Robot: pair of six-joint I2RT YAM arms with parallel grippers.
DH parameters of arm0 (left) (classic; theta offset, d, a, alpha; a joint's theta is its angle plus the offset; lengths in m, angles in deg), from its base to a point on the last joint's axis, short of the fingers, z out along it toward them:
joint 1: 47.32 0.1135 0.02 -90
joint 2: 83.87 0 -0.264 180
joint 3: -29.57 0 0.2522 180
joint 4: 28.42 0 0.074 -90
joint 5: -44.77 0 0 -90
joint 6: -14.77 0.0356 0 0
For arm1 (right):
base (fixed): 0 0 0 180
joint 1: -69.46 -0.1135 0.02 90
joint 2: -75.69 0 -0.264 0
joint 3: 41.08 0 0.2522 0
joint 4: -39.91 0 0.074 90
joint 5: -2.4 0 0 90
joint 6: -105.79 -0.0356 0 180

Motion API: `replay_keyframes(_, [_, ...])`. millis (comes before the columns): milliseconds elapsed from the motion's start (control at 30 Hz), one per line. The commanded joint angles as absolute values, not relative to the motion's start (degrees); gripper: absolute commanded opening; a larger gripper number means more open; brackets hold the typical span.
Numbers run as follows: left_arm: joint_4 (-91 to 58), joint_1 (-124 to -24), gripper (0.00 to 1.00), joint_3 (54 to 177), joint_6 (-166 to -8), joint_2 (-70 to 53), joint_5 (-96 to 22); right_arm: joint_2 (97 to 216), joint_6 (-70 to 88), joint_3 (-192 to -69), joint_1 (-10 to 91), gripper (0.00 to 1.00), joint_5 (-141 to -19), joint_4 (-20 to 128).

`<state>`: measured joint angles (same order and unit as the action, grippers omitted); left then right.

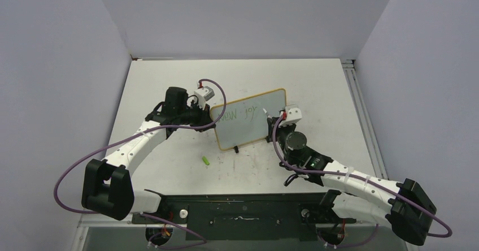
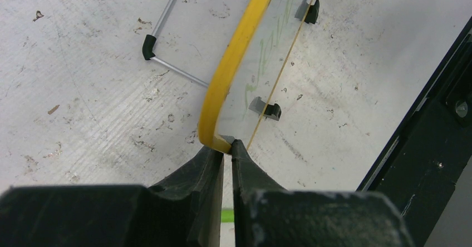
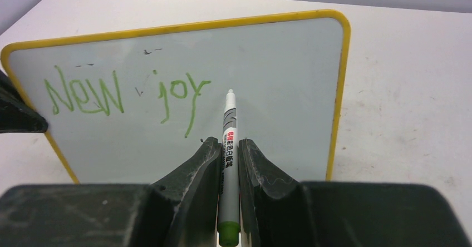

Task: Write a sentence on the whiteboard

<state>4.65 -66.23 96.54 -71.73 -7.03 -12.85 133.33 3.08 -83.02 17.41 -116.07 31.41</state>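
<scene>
Left gripper (image 2: pixel 227 146) clamped on whiteboard (image 3: pixel 278 91) corner, evidently steadying it upright. Right gripper (image 3: pixel 227 149) clenched on green marker (image 3: pixel 230 124), tip beside sentence (image 3: pixel 122 94) reading "New joy", judged unfinished.

The green sentence (image 3: pixel 125 94) on the whiteboard (image 3: pixel 267 63) reads "New joy", across its left half; the marker (image 3: pixel 229 122) before it bears unreadably small red print
</scene>
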Motion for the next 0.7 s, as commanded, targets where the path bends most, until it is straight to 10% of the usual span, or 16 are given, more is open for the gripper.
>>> replay_keyframes(0, [5.73, -67.00, 0.00, 97.99, -70.62, -6.56, -12.97, 134.09, 5.39, -85.77, 19.09, 0.05, -114.16, 27.60])
replay_keyframes(667, [5.73, -67.00, 0.00, 98.04, -70.50, -6.13, -12.98, 138.39, 6.99, -86.89, 20.43, 0.05, -113.38, 23.20])
